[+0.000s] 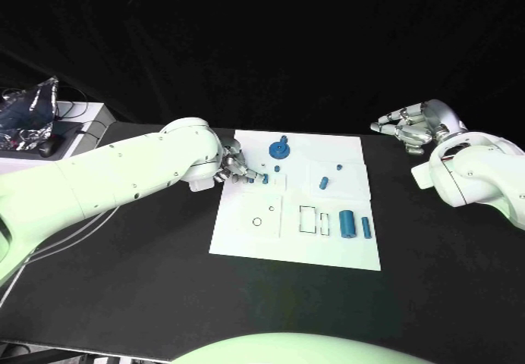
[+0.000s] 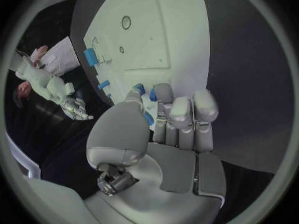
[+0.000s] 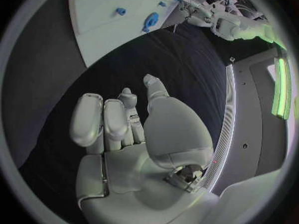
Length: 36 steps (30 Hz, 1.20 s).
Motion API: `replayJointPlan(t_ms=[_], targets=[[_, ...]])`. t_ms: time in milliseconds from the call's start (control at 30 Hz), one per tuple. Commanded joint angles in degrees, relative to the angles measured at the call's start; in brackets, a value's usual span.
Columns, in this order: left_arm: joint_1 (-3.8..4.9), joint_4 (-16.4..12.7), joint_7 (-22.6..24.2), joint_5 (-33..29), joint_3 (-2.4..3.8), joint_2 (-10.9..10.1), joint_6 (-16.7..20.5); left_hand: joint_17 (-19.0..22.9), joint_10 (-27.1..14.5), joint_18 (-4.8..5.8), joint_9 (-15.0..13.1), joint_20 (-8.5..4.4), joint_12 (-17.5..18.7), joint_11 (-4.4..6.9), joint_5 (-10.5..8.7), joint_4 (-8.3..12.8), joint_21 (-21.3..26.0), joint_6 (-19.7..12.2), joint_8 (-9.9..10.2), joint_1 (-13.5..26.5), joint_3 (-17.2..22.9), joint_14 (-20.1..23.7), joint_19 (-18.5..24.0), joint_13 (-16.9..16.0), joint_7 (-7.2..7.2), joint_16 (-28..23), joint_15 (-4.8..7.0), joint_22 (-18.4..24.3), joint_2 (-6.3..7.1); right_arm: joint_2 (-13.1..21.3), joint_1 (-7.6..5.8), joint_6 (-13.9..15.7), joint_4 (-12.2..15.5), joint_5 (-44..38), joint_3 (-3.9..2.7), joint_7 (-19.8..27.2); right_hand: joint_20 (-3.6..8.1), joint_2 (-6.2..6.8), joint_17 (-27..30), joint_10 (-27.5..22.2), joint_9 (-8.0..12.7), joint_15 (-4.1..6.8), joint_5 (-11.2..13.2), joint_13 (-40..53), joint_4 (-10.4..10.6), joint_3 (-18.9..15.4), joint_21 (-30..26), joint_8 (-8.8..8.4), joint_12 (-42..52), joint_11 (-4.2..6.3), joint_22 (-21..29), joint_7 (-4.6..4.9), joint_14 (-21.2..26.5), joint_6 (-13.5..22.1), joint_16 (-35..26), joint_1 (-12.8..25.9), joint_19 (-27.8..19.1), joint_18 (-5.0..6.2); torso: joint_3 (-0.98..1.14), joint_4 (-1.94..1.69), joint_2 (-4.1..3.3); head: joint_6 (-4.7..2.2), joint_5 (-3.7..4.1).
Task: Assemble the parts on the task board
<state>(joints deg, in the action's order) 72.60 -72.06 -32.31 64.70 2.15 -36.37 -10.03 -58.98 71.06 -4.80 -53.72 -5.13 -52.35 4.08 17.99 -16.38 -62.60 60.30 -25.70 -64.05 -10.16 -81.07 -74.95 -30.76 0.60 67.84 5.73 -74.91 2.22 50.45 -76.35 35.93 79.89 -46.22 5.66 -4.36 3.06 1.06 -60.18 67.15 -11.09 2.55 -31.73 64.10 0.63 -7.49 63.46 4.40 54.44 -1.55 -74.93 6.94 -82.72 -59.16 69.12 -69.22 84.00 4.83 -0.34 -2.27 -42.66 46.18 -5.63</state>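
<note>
The white task board lies mid-table. My left hand hovers over its left edge and holds nothing; the left wrist view shows two small blue pegs just beyond the thumb and fingertips. A blue round part with a knob stands at the board's far edge. A short blue peg lies mid-board. A large blue cylinder and a thinner one lie at the right. My right hand hangs beyond the board's far right corner, fingers loosely bent, holding nothing.
Outlined rectangular slots and a small round hole mark the board's near half. A white box with a plastic bag and cables stands at the table's far left. Black tabletop surrounds the board.
</note>
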Motion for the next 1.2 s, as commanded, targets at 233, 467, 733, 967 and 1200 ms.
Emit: replayJointPlan(t_ms=[233, 467, 733, 967, 1200], targets=[[-0.01, -1.25, 0.30, -1.60, 0.55, -1.26, 0.83, 0.17, 0.12, 1.01, 0.08, -0.31, 0.20, -0.23, -0.18, 0.19, 0.13, 0.24, 0.29, 0.04, 1.33, -0.10, 0.13, -0.10, -0.11, -0.28, 0.27, -4.00, 0.76, 0.03, 0.02, -0.38, 0.03, -0.31, -0.02, 0.66, 0.49, -0.01, 0.06, -0.10, 0.07, 0.25, -0.21, -0.02, -0.21, 0.10, -0.32, -0.37, -0.25, 0.21, -8.48, 0.49, 0.00, -0.10, -0.27, 0.23, 2.24, 0.30, -0.04, -0.08, 0.05, -0.07, 0.11], [-0.03, -1.64, 0.39, -2.74, 0.79, -1.68, 0.95, 0.15, 0.13, 1.03, 0.07, -0.33, 0.21, -0.24, -0.16, 0.17, 0.11, 0.23, 0.29, -0.07, 1.24, -0.13, 0.11, -0.11, -0.12, -0.28, 0.26, -4.01, 0.68, -0.01, 0.05, -0.38, -0.02, -0.31, -0.02, 0.68, 0.49, -0.01, 0.06, -0.10, 0.07, 0.25, -0.21, -0.02, -0.21, 0.10, -0.32, -0.37, -0.25, 0.21, -8.48, 0.49, 0.00, -0.10, -0.27, 0.23, 2.24, 0.30, -0.03, -0.02, 0.02, -0.10, 0.09], [-0.34, -2.00, 2.27, -5.51, 1.78, -2.44, 4.93, 0.96, -0.26, 0.98, 0.18, -0.38, 0.41, -0.42, -0.09, 0.19, 1.10, -0.23, 0.55, -0.15, 1.13, 0.14, 0.67, -0.02, -0.36, -1.05, 0.16, -3.58, 0.37, -0.06, 0.10, -0.39, -0.03, -0.31, -0.02, 0.70, 0.49, -0.01, 0.06, -0.10, 0.07, 0.25, -0.21, -0.02, -0.21, 0.10, -0.32, -0.37, -0.25, 0.21, -8.48, 0.49, 0.00, -0.10, -0.27, 0.23, 2.24, 0.30, -0.01, 0.00, -0.03, -0.34, 0.13], [-1.05, -2.48, 7.23, -10.08, 3.30, -4.07, 11.62, 10.44, -3.53, 0.00, 5.71, 0.19, 2.95, -2.13, 0.69, 0.72, 10.72, -2.70, 4.19, -3.17, 0.01, 4.11, 5.59, 1.75, -2.57, -10.31, -0.95, 0.90, -2.89, 0.00, 0.12, -0.14, -0.04, -0.20, -0.02, 0.89, 0.49, -0.01, 0.06, -0.10, 0.07, 0.25, -0.21, -0.02, -0.21, 0.10, -0.32, -0.37, -0.25, 0.21, -8.48, 0.49, 0.00, -0.10, -0.27, 0.23, 2.24, 0.30, 0.02, -0.11, 0.04, -0.63, 0.38], [-1.67, -3.52, 17.80, -13.13, 3.81, -5.16, 17.50, 17.02, -11.19, -1.11, 15.75, 3.33, 9.00, -5.13, 1.28, 8.26, 26.11, -7.80, 7.64, -16.70, 9.15, 10.69, 13.09, 7.19, -5.71, -18.33, -3.64, 9.51, -4.09, -0.09, 0.12, 0.56, -0.22, 0.50, -0.01, 2.41, 0.51, -0.44, 0.08, -0.19, 0.10, 0.26, -0.30, -0.10, -0.41, 0.47, -0.31, -0.42, -0.40, 0.22, -8.48, 0.54, 0.00, -0.02, -0.24, -0.22, 2.23, 0.30, -0.01, 0.01, 0.03, -1.38, 0.55]])
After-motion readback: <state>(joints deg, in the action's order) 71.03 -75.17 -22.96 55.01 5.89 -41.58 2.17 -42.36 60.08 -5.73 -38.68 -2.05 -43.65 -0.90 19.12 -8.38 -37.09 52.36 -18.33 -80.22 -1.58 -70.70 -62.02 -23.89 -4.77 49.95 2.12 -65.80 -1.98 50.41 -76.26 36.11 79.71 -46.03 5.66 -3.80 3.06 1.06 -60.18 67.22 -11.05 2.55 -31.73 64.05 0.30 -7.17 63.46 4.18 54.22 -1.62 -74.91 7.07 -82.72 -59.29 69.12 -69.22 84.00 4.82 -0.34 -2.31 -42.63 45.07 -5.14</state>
